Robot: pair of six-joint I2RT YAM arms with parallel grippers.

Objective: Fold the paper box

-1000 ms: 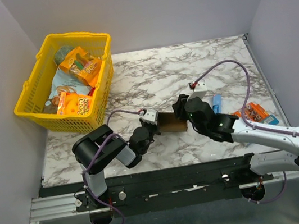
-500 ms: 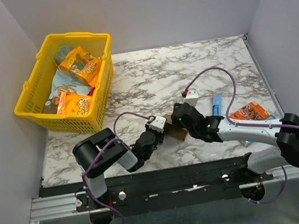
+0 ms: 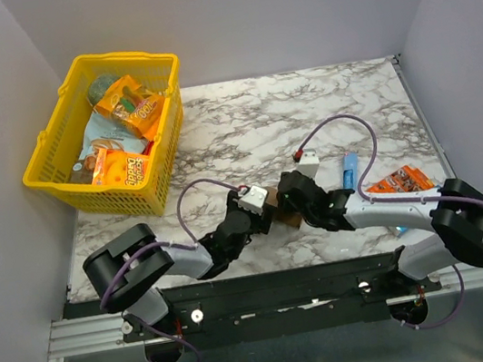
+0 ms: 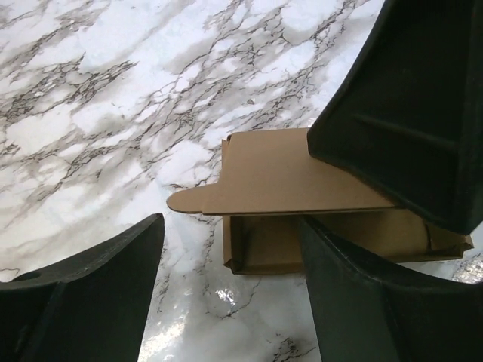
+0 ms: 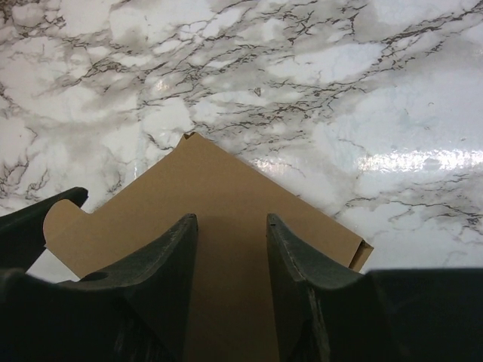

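Left gripper (image 4: 226,222) spread at paper box (image 4: 287,181); right gripper (image 5: 230,222) barely parted; left arm (image 3: 180,259) dropped.

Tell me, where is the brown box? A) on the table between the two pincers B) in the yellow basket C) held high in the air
A: the box rests on the marble table, with the left pincer and right pincer at it.

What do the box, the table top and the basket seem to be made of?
Box: plain brown cardboard, matt, by its thin cut edges and folded flap. Table top: white marble pattern with grey veins, glossy by its reflections; stone or printed laminate, I cannot tell. Basket: probably yellow plastic, by its uniform colour and slotted walls.
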